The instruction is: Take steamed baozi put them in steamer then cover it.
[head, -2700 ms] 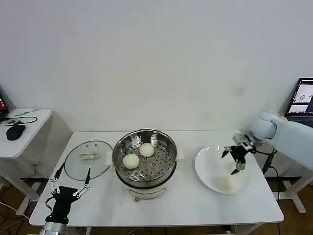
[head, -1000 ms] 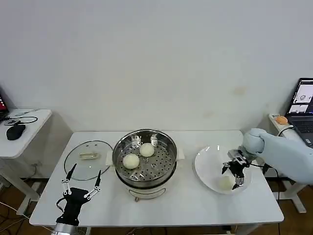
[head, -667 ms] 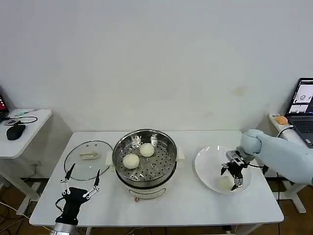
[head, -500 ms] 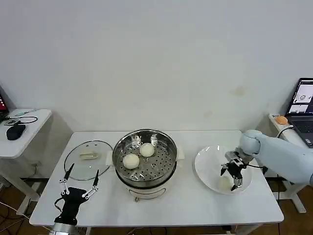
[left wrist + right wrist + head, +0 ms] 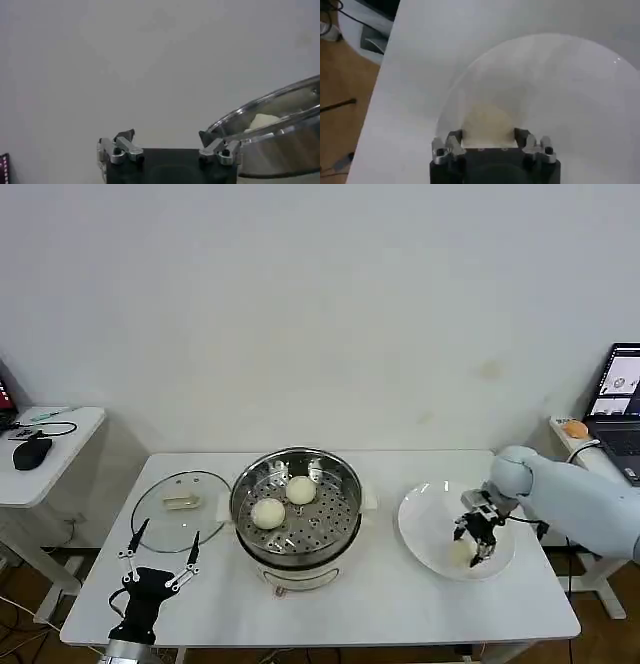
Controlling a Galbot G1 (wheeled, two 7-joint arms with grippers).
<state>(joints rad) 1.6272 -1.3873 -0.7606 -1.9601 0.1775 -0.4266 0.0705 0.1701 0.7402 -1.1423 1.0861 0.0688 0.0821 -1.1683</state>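
Note:
The steel steamer stands mid-table with two steamed baozi on its perforated tray. My right gripper is down in the white plate, shut on a third baozi. In the right wrist view the baozi fills the gap of the right gripper, low over the plate. My left gripper waits open and empty at the table's front left, just before the glass lid. From the left gripper I see the steamer with a baozi inside.
A laptop and an orange object sit on a stand off the table's right end. A small side table with a black mouse stands at the left. Bare tabletop lies in front of the steamer.
My right gripper has come down into the plate and closed around the baozi. The left gripper has shifted a little toward the lid.

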